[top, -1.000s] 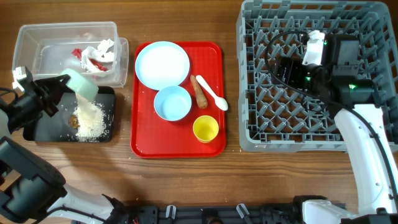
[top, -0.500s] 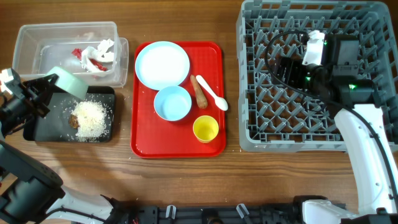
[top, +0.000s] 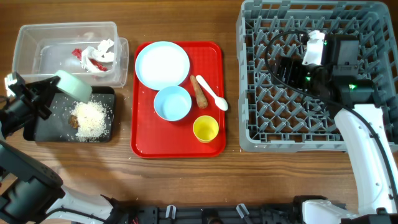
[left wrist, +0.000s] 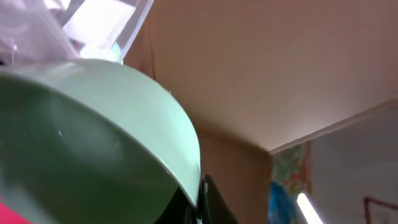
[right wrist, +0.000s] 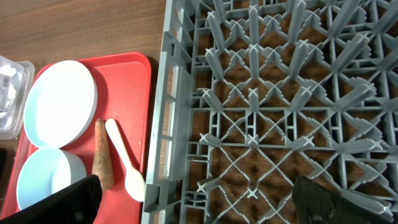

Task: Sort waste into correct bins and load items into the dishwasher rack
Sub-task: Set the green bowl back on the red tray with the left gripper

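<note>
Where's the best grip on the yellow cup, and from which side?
I'd pinch the rim of the yellow cup from straight above, one finger inside, one outside: it stands upright with its mouth open. Take the rim on the side away from the light blue bowl, which sits close by.

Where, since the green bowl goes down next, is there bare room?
The dishwasher rack is bare on its left half. The red tray is bare at its near left corner, bordered by the blue bowl and yellow cup. Its middle is crowded.
</note>
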`<action>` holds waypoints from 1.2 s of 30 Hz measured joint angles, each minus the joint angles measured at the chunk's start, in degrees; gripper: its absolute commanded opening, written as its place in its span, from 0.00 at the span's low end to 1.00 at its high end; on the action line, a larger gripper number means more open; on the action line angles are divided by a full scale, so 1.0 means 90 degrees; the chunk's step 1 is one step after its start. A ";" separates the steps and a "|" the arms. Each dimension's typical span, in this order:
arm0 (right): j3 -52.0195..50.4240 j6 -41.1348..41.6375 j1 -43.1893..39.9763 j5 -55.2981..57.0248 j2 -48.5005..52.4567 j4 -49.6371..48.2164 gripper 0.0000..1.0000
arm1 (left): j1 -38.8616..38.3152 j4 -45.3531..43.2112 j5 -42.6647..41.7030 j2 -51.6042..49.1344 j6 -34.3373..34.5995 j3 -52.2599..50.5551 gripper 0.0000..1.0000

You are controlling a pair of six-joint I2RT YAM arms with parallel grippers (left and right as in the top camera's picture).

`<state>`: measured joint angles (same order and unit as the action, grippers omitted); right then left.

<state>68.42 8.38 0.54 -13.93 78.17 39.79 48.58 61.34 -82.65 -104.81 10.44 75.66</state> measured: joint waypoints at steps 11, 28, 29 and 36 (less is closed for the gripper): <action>0.0000 0.0000 0.0000 0.0000 0.0000 0.0000 1.00 | -0.0265 0.0389 0.0085 0.0151 -0.0367 0.0000 0.04; 0.0000 0.0000 0.0000 0.0000 0.0000 0.0000 1.00 | -0.4818 0.1217 0.5537 0.1897 -0.0600 0.0000 0.04; 0.0000 0.0000 0.0000 0.0000 0.0000 0.0000 1.00 | -0.5204 0.1219 0.5986 0.1897 -0.0474 -0.0005 0.04; 0.0000 0.0000 0.0000 0.0000 0.0000 0.0000 1.00 | -0.6870 0.0571 0.7810 0.1904 0.0661 -0.0687 0.04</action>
<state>68.42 8.38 0.54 -13.93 78.17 39.79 -13.26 66.48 -12.36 -87.68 16.38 69.47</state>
